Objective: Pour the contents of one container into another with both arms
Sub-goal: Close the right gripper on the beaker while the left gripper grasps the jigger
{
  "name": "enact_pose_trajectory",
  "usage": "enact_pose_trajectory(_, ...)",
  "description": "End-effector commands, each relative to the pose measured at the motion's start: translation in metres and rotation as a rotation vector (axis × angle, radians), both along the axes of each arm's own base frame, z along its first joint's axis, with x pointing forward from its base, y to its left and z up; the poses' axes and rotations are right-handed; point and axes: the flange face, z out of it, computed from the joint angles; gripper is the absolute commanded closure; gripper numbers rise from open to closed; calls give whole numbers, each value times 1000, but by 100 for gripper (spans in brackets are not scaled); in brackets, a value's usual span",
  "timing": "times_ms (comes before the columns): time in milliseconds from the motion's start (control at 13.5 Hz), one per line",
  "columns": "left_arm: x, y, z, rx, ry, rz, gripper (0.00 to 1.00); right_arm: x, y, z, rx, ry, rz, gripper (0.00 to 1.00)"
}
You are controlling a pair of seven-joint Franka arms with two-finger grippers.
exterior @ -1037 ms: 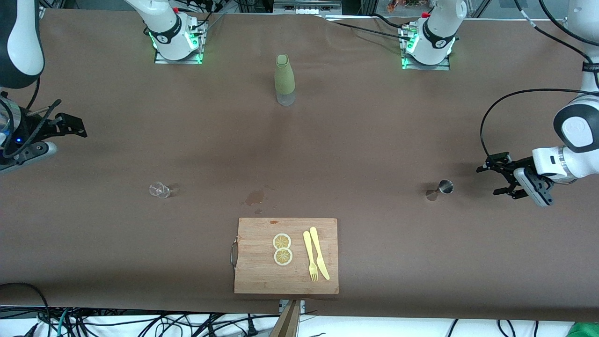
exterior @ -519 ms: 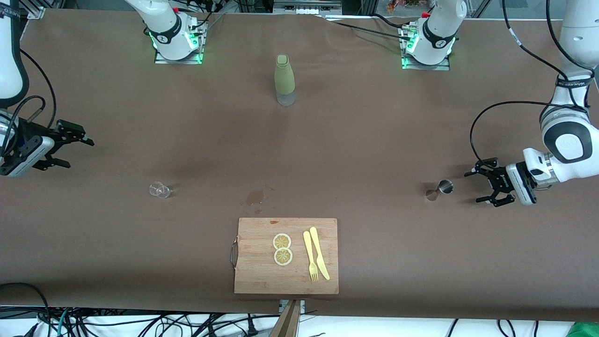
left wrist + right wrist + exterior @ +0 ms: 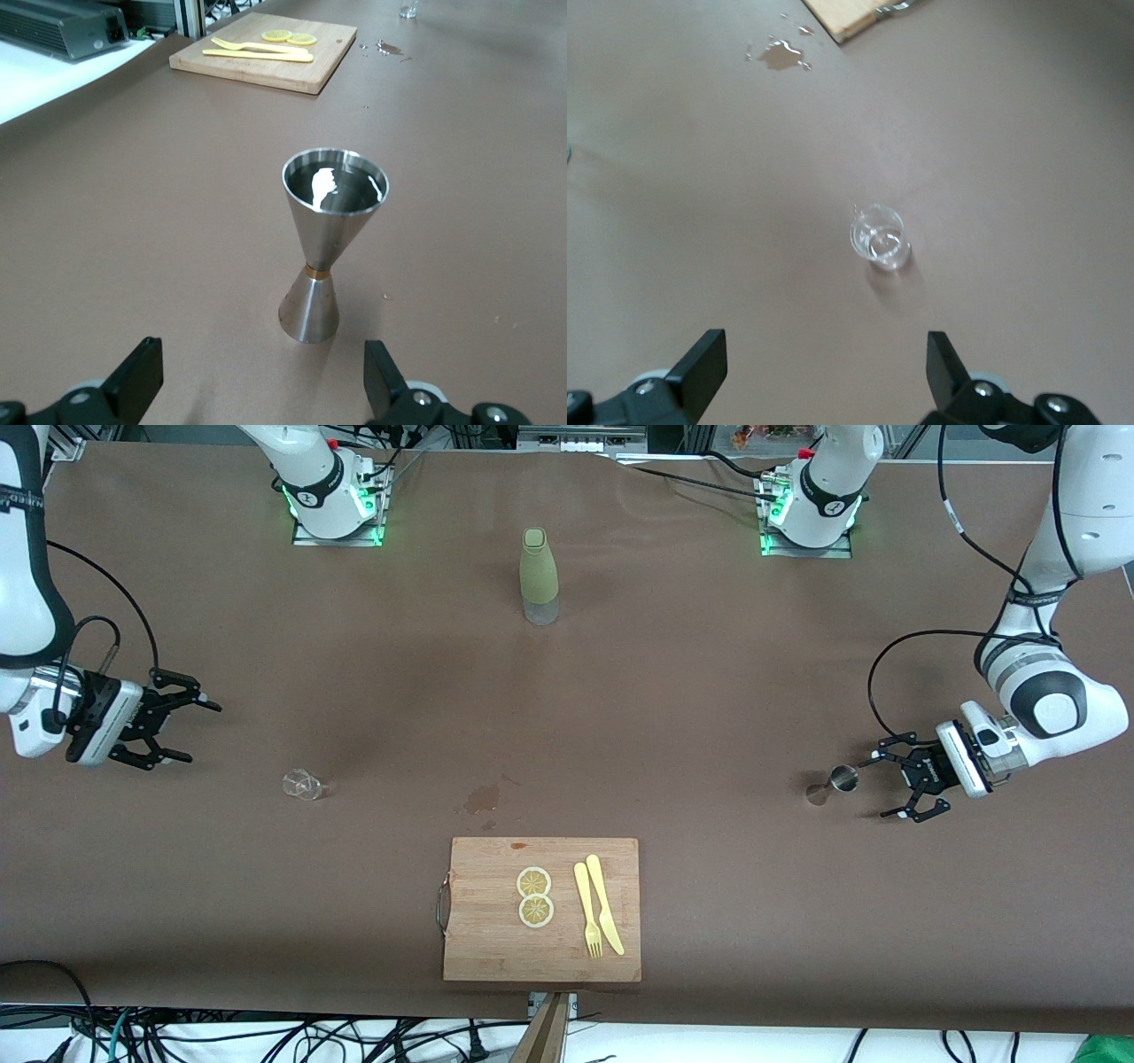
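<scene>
both arms closing in on their vessels, nothing yet held

the brown table (image 3: 673, 691) carried everything, spread wide so each arm had its own piece to fetch. the left arm (image 3: 1054, 700) reached in low from its end of the table, and the right arm (image 3: 27, 602) reached in higher from its end.

nearest the front camera, midway along, lay a wooden cutting board (image 3: 483, 943) with two lemon slices (image 3: 535, 896) and a yellow fork and knife (image 3: 599, 905) on it, apparently only dressing for the scene. a green bottle (image 3: 539, 576) stood upright between the two bases, well apart from both grippers.

the left gripper (image 3: 895, 786) sat just beside the steel jigger (image 3: 842, 779), level with it, jaws spread wide with nothing between them. the jigger stood upright with dark liquid in its upper cup, so it looked to be the vessel to pour from, and the level approach suited a grip around its narrow waist.

the right gripper (image 3: 188, 732) hovered near the small clear glass (image 3: 304, 785), not touching it, jaws wide and empty, aimed toward the glass. the glass stood upright toward the right arm's end of the table, and i judged it the receiver.

a small spill (image 3: 483, 798) marked the table just beside the board.
</scene>
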Motion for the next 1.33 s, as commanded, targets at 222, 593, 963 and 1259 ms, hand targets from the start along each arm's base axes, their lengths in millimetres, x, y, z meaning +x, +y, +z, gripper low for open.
enact_pose_trajectory(222,-8,-19,-21,-95,-119,15,0,0,-8,-57,236,-158,75,0)
enact_pose_trajectory(593,-8,-50,-34,-161,-152,-58,0,-7,-28,-86,383,-214,88,0)
enact_pose_trajectory(963,-6,-63,-42,-177,-171,-52,0,-5,-29,-102,465,-266,124,0)
enact_pose_trajectory(1259,-6,-63,-43,-176,-169,-52,16,-8,-25,-131,530,-304,121,0)
